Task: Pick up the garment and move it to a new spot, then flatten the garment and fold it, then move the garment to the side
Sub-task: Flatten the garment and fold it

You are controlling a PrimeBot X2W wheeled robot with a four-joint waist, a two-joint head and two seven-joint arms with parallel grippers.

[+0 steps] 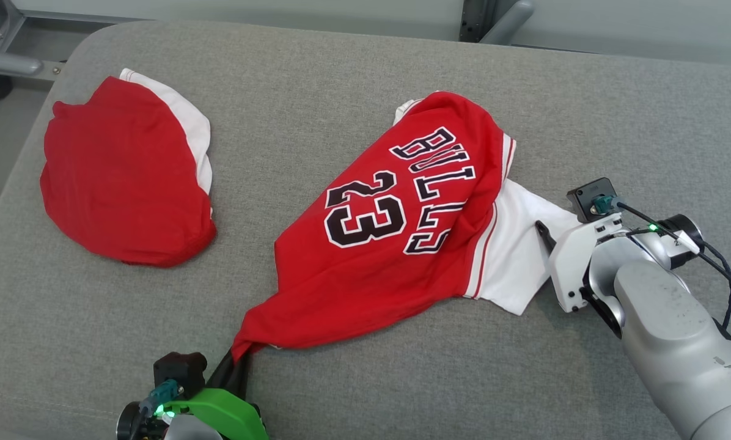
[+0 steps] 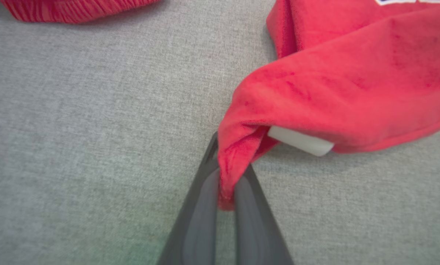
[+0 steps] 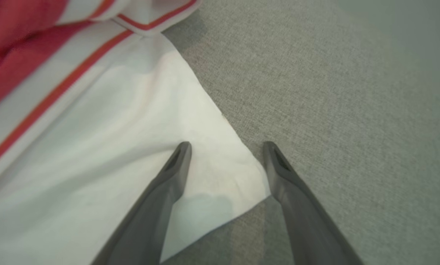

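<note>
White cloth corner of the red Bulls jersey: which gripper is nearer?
Right. The right gripper straddles that white cloth corner, jaws open; the left gripper pinches the jersey's red tip at its opposite end.

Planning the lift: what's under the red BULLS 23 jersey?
A white strip shows under the red BULLS jersey at its pinched corner, above the grey fabric cushion. The rest is covered.

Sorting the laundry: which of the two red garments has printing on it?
The right garment, pinched by the left gripper: it reads BULLS 23. The left garment shows none.
</note>
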